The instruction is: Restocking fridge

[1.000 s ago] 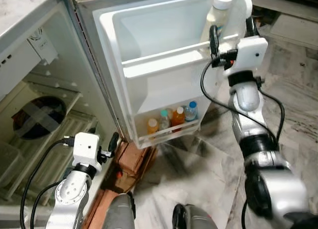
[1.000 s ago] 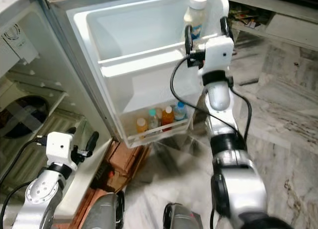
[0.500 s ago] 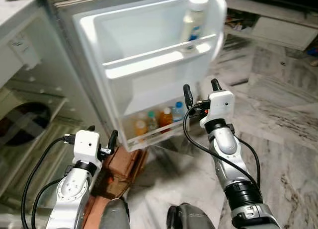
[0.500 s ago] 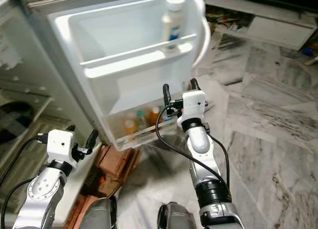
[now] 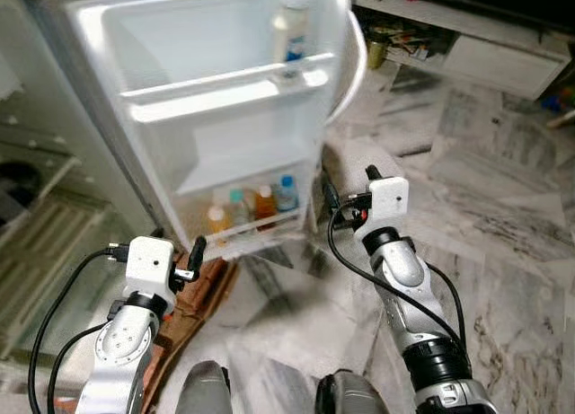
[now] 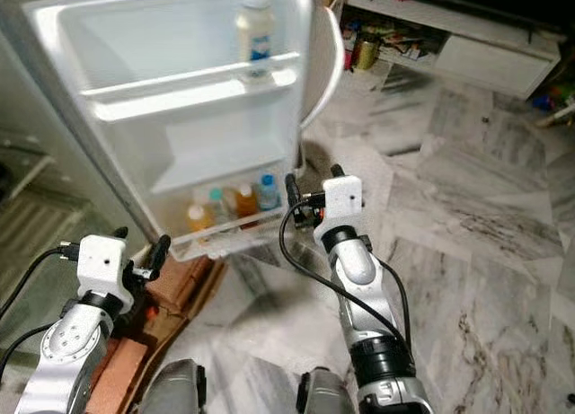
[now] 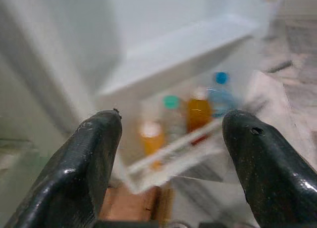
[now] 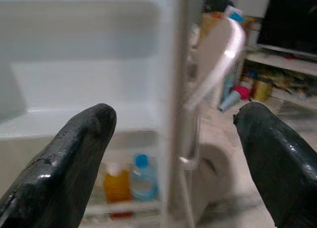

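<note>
Each silver, jointed metal arm ends in a white boxy wrist block bearing two long, rounded black fingers: the left gripper [image 5: 176, 251] and the right gripper [image 6: 312, 184]. Thick black cables [image 5: 359, 270] loop loosely from the wrist blocks along the forearms. A black ribbed collar rings the right forearm [image 5: 438, 360].

Grey-veined marble floor [image 6: 467, 252], low white shelf unit [image 6: 449, 46] (cluttered) at back

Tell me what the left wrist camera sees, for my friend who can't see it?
Two open black fingers frame a blurry open fridge door, whose bottom shelf holds four small bottles with white, green, white and blue caps.
</note>
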You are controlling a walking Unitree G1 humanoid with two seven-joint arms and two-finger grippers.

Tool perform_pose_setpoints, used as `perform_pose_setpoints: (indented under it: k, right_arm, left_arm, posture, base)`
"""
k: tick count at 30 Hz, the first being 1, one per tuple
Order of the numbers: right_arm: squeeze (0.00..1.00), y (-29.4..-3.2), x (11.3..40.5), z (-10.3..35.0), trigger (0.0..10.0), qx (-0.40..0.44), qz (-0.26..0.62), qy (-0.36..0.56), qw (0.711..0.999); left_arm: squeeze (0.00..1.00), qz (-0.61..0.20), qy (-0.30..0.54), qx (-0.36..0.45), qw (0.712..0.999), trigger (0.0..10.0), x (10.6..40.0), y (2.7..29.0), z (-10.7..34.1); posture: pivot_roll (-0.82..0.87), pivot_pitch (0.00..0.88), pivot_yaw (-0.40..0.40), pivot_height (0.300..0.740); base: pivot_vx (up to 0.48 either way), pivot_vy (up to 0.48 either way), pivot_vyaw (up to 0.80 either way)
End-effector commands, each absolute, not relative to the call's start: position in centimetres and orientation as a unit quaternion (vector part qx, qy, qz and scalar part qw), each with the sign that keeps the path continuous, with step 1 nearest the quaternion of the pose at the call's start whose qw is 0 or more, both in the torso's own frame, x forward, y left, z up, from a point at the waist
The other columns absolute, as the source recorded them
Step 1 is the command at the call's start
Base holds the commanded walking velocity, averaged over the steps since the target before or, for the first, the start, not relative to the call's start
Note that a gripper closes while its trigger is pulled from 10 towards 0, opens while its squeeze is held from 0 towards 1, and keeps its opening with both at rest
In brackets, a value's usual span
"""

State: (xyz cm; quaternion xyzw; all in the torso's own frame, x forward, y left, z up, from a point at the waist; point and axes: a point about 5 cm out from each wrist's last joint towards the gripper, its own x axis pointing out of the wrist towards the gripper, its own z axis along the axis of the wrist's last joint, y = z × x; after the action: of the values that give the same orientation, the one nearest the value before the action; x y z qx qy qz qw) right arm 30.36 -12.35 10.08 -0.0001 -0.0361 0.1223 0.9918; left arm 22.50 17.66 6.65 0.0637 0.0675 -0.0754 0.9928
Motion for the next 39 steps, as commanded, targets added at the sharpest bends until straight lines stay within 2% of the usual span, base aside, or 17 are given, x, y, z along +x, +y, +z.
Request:
perform_pose_setpoints:
  k: [1,7,10,36,39]
  right_arm:
    - [0.00,-13.2,30.2,9.9,10.0,-0.001,0.113,-0.029,0.993]
    - [0.00,-13.3,30.2,9.9,10.0,0.001,0.114,-0.027,0.993]
    - [0.00,-13.0,30.2,10.1,10.0,-0.013,0.126,-0.033,0.991]
    - [0.00,-12.8,30.7,10.3,10.0,-0.009,0.120,-0.040,0.992]
    - [0.00,-12.8,30.8,10.3,10.0,-0.006,0.122,-0.042,0.992]
  left_arm:
    - [0.00,-0.084,0.070,0.064,0.992,10.0,22.5,17.1,6.5]
    - [0.00,-0.079,0.075,0.074,0.991,10.0,22.7,17.1,6.4]
    - [0.00,-0.047,0.079,0.094,0.991,10.0,22.9,17.8,6.2]
    - [0.00,0.003,0.096,0.142,0.985,10.0,23.9,19.0,5.5]
    - [0.00,0.003,0.095,0.143,0.985,10.0,24.0,18.9,5.5]
  posture:
    - [0.16,0.125,-0.022,0.740]
    - [0.16,0.124,-0.023,0.740]
    - [0.16,0.122,-0.026,0.740]
    - [0.15,0.099,-0.016,0.740]
    - [0.15,0.097,-0.017,0.740]
  base:
    - [0.000,-0.469,0.00]
    - [0.000,-0.453,0.00]
    - [0.000,-0.417,0.00]
    - [0.251,-0.406,0.79]
    - [0.251,-0.405,0.19]
